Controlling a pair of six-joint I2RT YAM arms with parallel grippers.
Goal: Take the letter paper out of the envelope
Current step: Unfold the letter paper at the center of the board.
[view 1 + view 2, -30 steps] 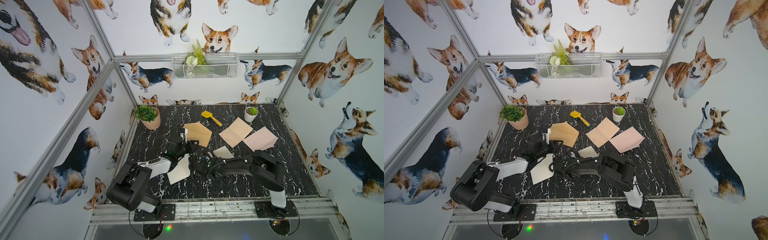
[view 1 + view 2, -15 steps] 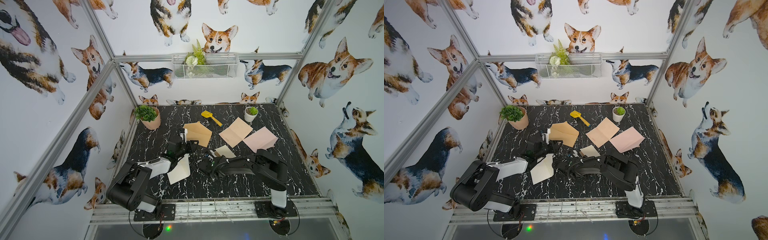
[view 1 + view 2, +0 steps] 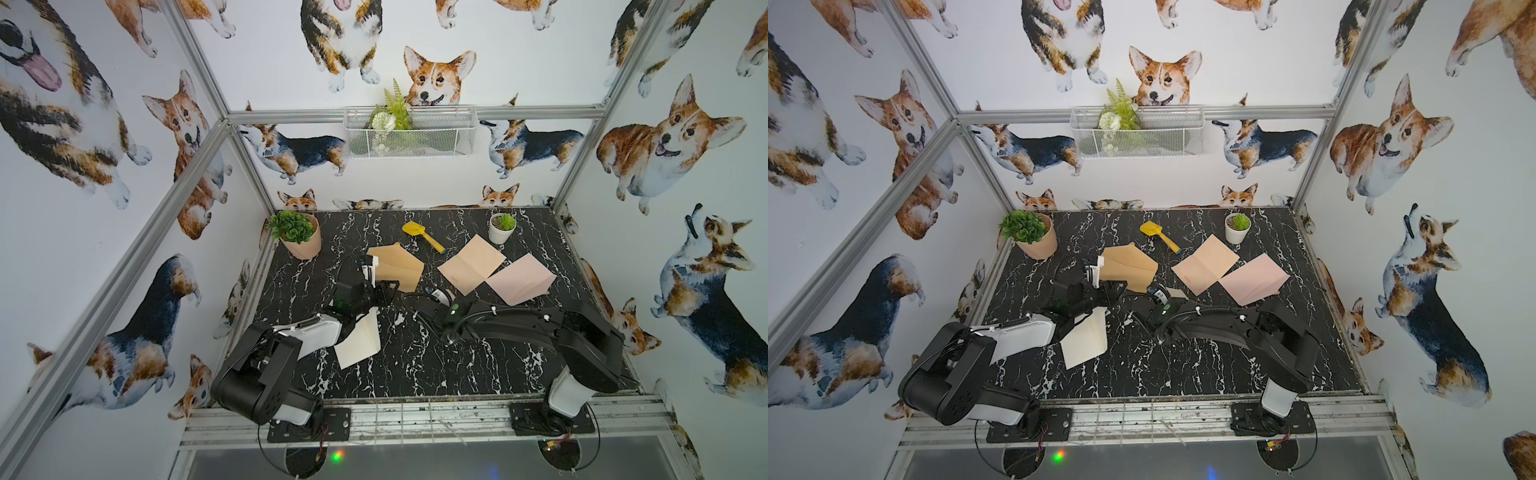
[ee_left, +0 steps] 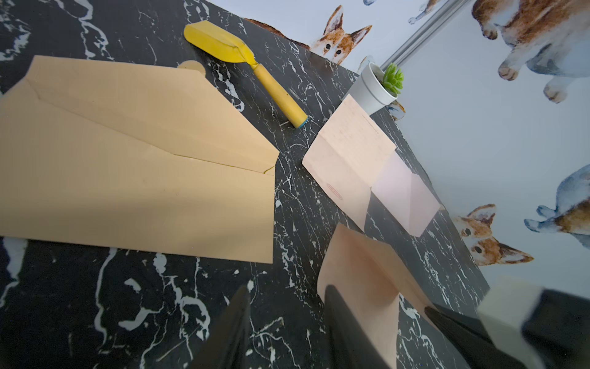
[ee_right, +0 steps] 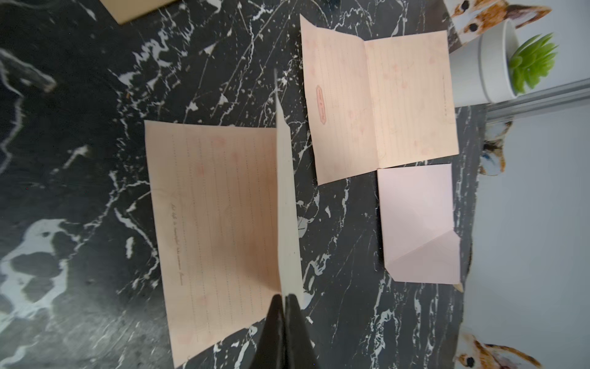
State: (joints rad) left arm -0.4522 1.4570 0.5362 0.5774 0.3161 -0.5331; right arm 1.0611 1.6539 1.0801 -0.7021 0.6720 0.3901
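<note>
Left end effector [image 4: 287,294]: jaws stood part open, empty; kraft envelope [image 3: 395,266] at its 12 o'clock. Right end effector [image 5: 284,298]: clamped shut on folded letter paper [image 5: 217,223], outside envelope, at envelope's 4 o'clock. Step likely: carrying paper off. Next: lay on surface [image 3: 415,365], release.

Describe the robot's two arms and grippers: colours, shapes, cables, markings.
The left arm has bulky black joints and a white shell link; the right arm is mostly black, with a white segment above its base. Black cables loop along both; a green light shows near the right wrist. The left gripper and right gripper have slim, tapered black fingers.
</note>
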